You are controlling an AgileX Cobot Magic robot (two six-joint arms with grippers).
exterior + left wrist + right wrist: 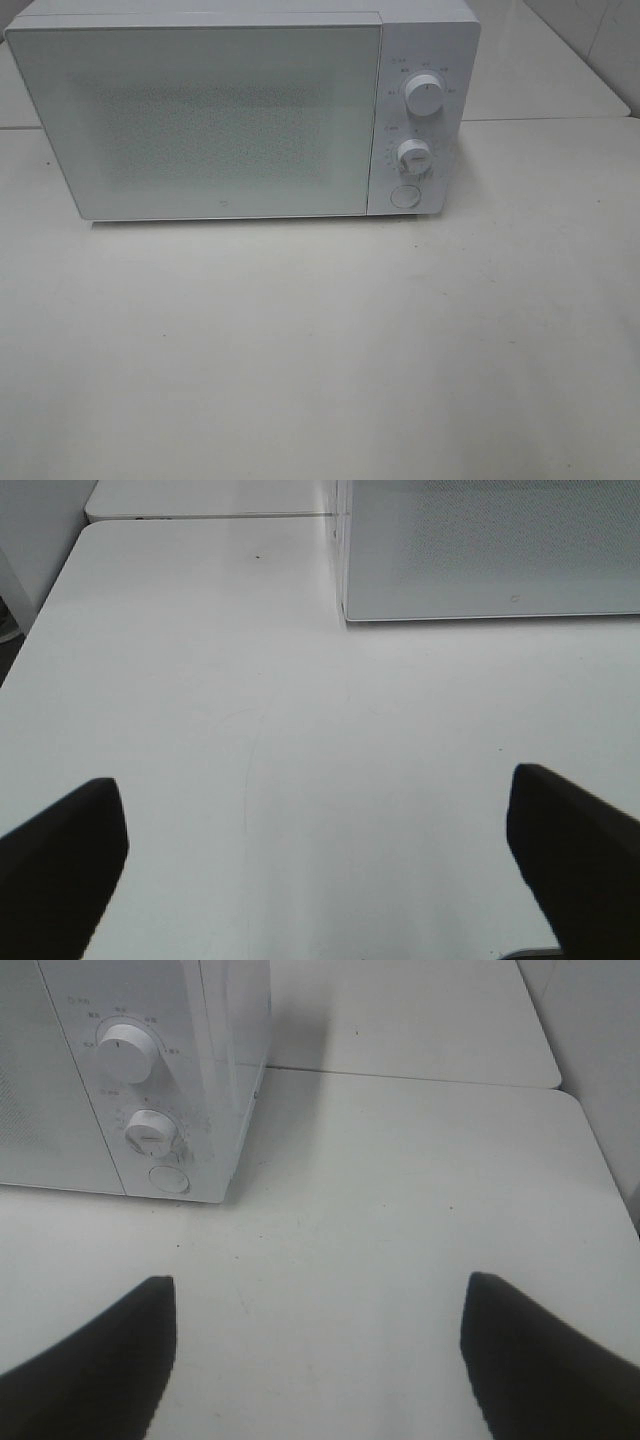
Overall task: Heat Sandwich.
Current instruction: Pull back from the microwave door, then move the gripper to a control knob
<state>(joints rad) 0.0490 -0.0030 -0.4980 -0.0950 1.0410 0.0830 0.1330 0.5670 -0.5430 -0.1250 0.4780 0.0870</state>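
The sandwich is out of view in every frame. A white microwave (200, 120) stands at the back of the table with its door shut. In the left wrist view my left gripper (315, 785) hovers open over bare tabletop, with the microwave's front corner (490, 550) ahead of it. The right wrist view has my right gripper (320, 1282) open too, nothing between its dark fingers (100, 1360), and facing the microwave's control panel (150, 1090). Neither gripper shows in the exterior high view.
The control panel carries an upper knob (424, 97), a lower knob (412, 155) and a round button (404, 195). The white table (320, 350) stretches in front of the microwave. A second table (420, 1020) adjoins behind.
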